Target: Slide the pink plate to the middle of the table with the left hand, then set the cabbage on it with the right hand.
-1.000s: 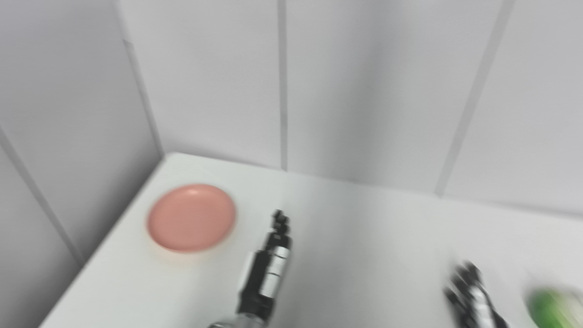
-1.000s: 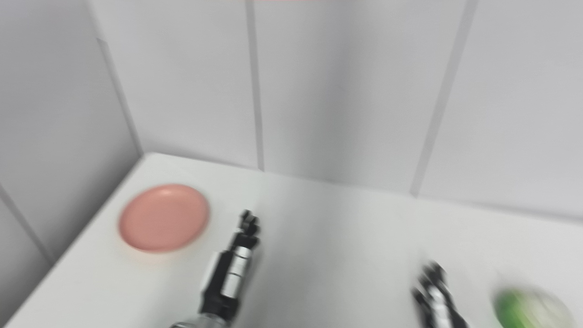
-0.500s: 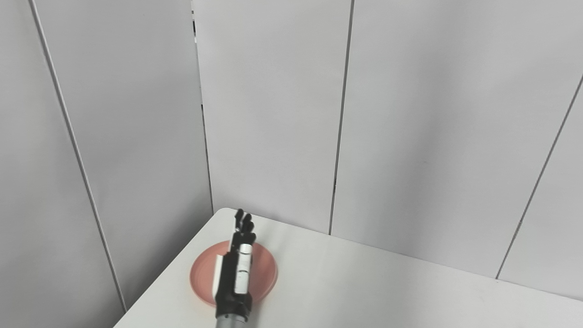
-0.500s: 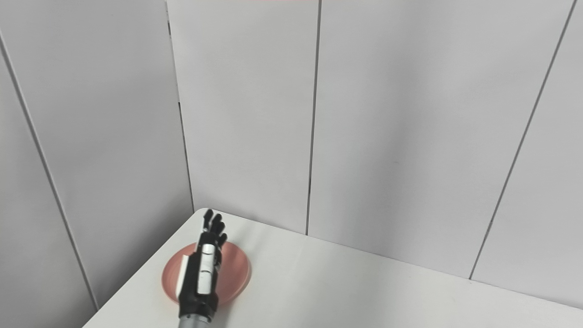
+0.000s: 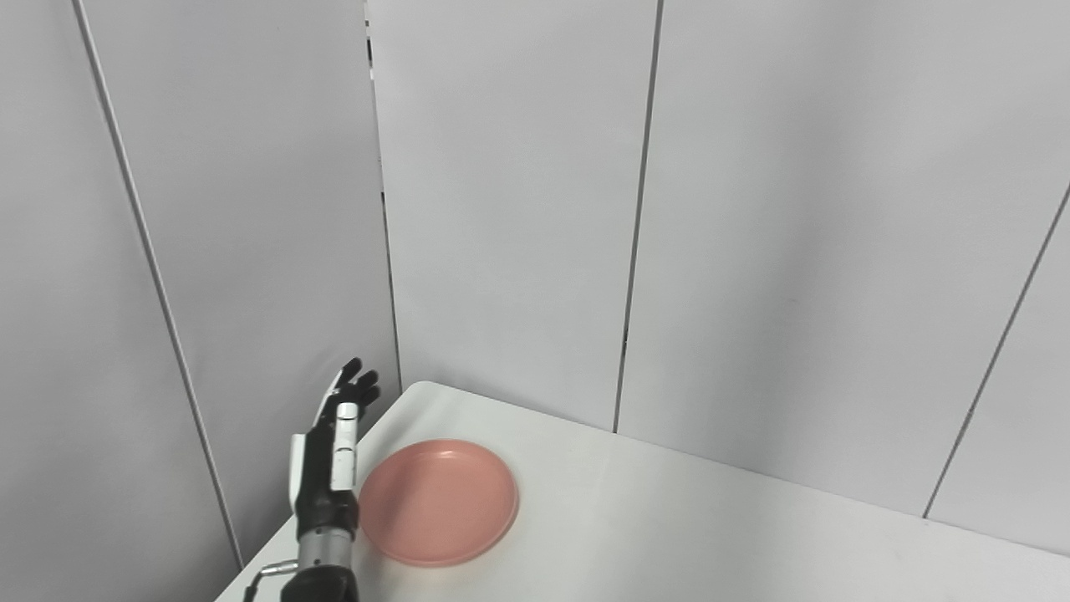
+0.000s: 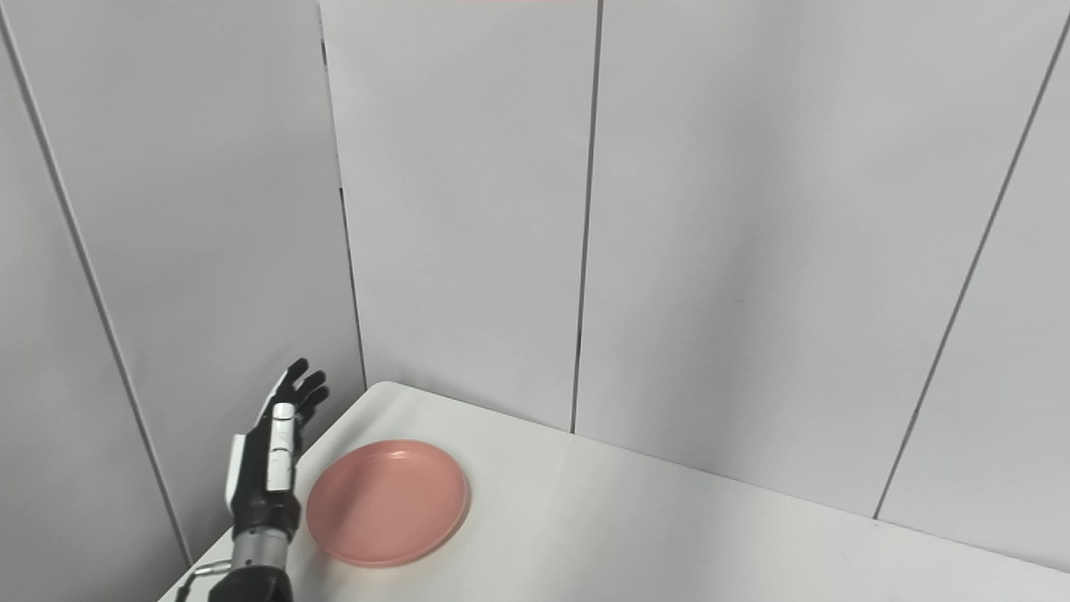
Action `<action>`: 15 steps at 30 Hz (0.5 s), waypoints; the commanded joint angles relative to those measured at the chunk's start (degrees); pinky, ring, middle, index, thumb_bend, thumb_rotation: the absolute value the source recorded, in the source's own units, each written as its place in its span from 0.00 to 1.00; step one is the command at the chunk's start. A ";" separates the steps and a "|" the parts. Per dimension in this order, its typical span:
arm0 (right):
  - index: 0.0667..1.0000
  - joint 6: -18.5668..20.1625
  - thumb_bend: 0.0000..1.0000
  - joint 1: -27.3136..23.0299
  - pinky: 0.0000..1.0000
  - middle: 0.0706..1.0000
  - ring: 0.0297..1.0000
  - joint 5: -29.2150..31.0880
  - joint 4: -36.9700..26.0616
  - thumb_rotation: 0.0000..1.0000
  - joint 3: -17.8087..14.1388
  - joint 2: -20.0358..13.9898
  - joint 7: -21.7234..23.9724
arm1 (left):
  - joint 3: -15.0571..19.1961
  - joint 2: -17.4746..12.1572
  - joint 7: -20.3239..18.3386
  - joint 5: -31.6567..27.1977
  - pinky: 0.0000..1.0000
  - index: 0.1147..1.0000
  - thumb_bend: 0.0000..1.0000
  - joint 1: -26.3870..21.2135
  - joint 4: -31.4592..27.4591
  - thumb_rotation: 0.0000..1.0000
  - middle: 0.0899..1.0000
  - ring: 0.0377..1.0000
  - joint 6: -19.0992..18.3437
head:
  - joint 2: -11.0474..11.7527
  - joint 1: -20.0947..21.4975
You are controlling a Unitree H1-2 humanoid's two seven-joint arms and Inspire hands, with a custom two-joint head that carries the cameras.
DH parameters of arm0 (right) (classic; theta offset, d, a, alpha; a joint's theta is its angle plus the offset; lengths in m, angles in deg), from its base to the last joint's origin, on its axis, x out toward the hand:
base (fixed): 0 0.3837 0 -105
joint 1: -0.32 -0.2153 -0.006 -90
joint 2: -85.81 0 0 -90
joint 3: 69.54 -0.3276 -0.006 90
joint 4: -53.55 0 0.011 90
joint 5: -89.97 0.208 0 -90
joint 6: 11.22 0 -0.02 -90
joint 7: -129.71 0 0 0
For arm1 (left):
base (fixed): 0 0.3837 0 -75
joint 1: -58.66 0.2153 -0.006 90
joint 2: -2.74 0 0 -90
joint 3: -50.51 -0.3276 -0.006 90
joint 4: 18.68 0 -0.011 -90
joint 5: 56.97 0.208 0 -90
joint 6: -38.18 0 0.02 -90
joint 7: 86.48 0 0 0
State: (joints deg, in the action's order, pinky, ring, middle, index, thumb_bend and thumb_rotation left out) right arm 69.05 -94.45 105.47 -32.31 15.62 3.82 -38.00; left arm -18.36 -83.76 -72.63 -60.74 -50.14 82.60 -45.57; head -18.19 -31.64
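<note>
A round pink plate (image 5: pixel 439 502) lies flat near the far left corner of the white table (image 5: pixel 669 535). My left hand (image 5: pixel 330 456) stands edge-up just left of the plate, over the table's left edge, fingers stretched out and holding nothing. I cannot tell whether it touches the plate's rim. The same plate (image 6: pixel 386 503) and left hand (image 6: pixel 269 464) show in the right eye view. The cabbage and my right hand are out of frame.
Grey wall panels (image 5: pixel 518 209) close in the table at the back and on the left, meeting at a corner just behind the plate. The table's left edge (image 5: pixel 276 543) runs right beside my left hand.
My left hand has moved from above the plate to its left side, over the table edge. The camera tilted up a second ago, taking the cabbage and right hand out of view.
</note>
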 commanded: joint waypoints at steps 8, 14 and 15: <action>1.00 -4.27 0.71 2.42 1.00 1.00 1.00 -0.57 -2.13 0.72 1.05 -0.68 2.02 | 2.23 -6.03 -1.48 -2.85 0.85 0.80 0.70 -2.21 3.51 1.00 0.81 0.83 -6.99 | -2.38 0.38; 1.00 -5.00 0.66 2.92 1.00 1.00 1.00 1.14 -4.11 0.69 1.14 -0.38 2.84 | -0.50 -8.73 -6.88 -4.19 0.97 0.84 0.75 -2.24 8.37 1.00 0.87 0.91 -8.16 | -3.39 0.58; 1.00 -4.65 0.67 3.02 1.00 1.00 1.00 1.20 -4.47 0.69 1.16 -0.37 2.84 | -0.76 -8.85 -7.43 -4.46 0.96 0.85 0.75 -2.27 8.78 1.00 0.88 0.91 -8.21 | -3.39 0.58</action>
State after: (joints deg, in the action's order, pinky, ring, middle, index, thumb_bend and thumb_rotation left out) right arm 66.77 -91.57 105.79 -35.20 16.77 3.37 -35.75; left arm -18.99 -90.42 -78.51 -64.81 -50.32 92.23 -54.52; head -21.53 -31.11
